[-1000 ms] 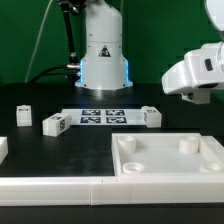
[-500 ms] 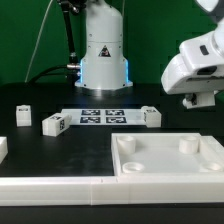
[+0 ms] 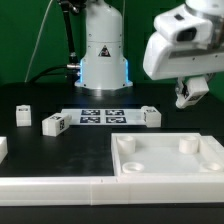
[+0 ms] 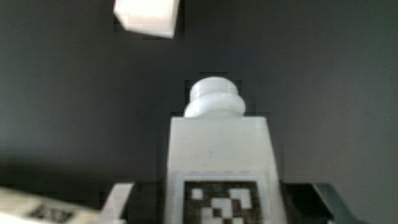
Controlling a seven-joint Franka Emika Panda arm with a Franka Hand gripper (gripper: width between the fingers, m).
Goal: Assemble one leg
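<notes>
Leg (image 4: 222, 148) in gripper (image 3: 190, 96), tagged end partly out of frame.

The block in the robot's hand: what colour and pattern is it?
The leg is white, with a black-and-white square marker tag; clearest in the wrist view.

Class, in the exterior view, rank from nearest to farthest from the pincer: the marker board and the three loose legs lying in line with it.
1. Right leg, at the board's end on the exterior view's right, nearest the pincer, which grips a fourth leg.
2. Marker board, mid-row.
3. Middle leg, just off the board on the exterior view's left.
4. Far leg, beyond it.
</notes>
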